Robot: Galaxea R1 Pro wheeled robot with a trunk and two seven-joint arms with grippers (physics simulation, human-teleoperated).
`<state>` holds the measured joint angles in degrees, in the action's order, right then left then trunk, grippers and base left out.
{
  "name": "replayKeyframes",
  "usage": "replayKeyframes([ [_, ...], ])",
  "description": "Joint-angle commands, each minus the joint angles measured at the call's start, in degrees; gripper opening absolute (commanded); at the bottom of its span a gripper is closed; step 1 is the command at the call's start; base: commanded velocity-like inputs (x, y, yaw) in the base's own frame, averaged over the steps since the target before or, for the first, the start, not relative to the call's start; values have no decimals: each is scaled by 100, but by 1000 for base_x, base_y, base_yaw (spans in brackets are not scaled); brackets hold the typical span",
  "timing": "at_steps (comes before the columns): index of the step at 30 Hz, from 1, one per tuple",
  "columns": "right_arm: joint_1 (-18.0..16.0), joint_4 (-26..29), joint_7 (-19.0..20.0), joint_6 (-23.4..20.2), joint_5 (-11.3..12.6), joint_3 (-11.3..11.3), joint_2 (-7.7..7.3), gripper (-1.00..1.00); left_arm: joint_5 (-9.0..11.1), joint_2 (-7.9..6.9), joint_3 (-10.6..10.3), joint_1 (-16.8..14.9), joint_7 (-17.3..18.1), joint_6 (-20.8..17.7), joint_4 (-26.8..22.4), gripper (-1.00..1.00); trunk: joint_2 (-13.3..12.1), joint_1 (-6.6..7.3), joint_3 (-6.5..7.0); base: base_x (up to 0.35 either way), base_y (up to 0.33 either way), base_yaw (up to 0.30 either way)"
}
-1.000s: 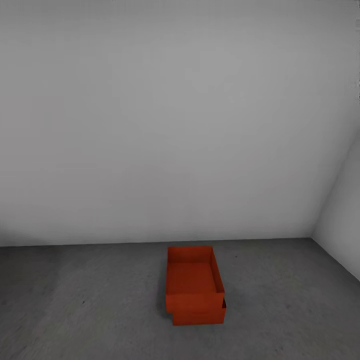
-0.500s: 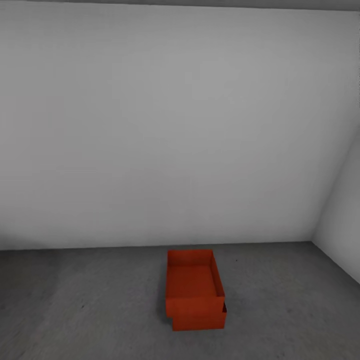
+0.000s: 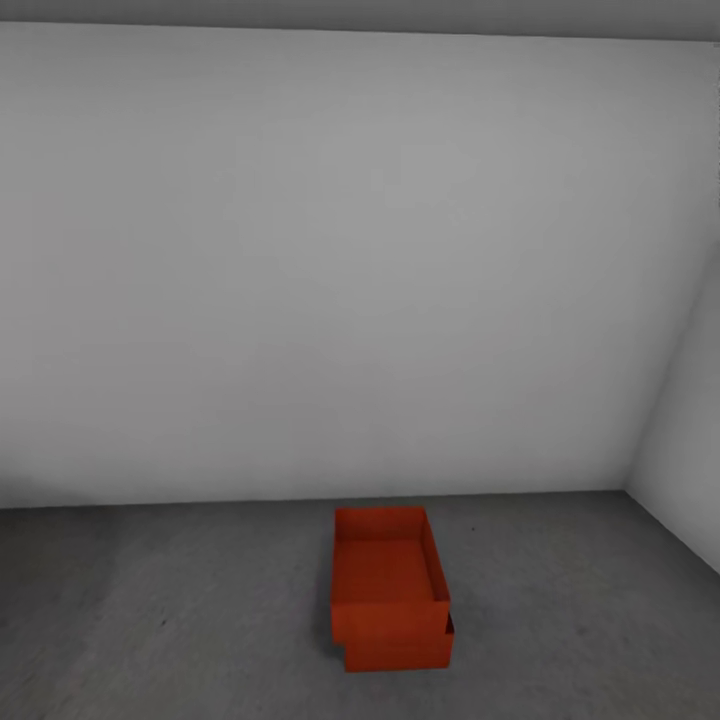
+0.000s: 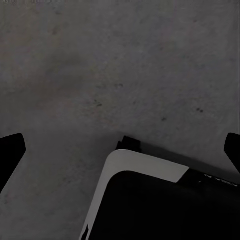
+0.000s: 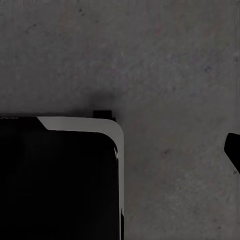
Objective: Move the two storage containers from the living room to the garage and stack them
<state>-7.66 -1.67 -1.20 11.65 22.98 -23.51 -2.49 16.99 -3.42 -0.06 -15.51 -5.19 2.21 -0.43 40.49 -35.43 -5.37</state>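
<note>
From the head view we look at a plain white wall (image 3: 340, 260) meeting a dark grey floor (image 3: 180, 610), with a second white wall (image 3: 690, 470) angling in at the right edge. Two orange-red storage containers sit on that floor, near the base of the wall and a little right of centre. The upper container (image 3: 385, 565) rests on the lower container (image 3: 400, 645), open side up, its bare inside showing. The stack is not squared: the lower one pokes out at the near right corner, and most of it is hidden beneath the upper one, so we see just its near wall and that corner.

In the left wrist view we look down at rough grey floor. The left end effector (image 4: 120, 152) shows as two dark fingertips cut off at opposite edges of the picture, spread wide with nothing between them. A black body panel with a white curved rim (image 4: 145, 167) fills the lower part; we cannot make out which part of the robot it is.

In the right wrist view we see the same grey floor and a similar black panel with a white rim (image 5: 85, 125). One dark fingertip (image 5: 233, 150) of the right end effector shows at the edge; its partner is lost against the black panel, so we cannot tell its opening.
</note>
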Motion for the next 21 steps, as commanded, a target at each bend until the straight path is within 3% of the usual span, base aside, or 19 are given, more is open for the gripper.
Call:
replayKeyframes([
  [1,-8,-18,-3,27,40,-48,3,100,23,0,-3,-4,-9,17,5,100,7,-2,0,0,0,0],
  [21,-8,-18,-3,19,52,-48,3,100,23,0,-3,-4,-9,17,2,100,7,-2,186,0,0,0],
])
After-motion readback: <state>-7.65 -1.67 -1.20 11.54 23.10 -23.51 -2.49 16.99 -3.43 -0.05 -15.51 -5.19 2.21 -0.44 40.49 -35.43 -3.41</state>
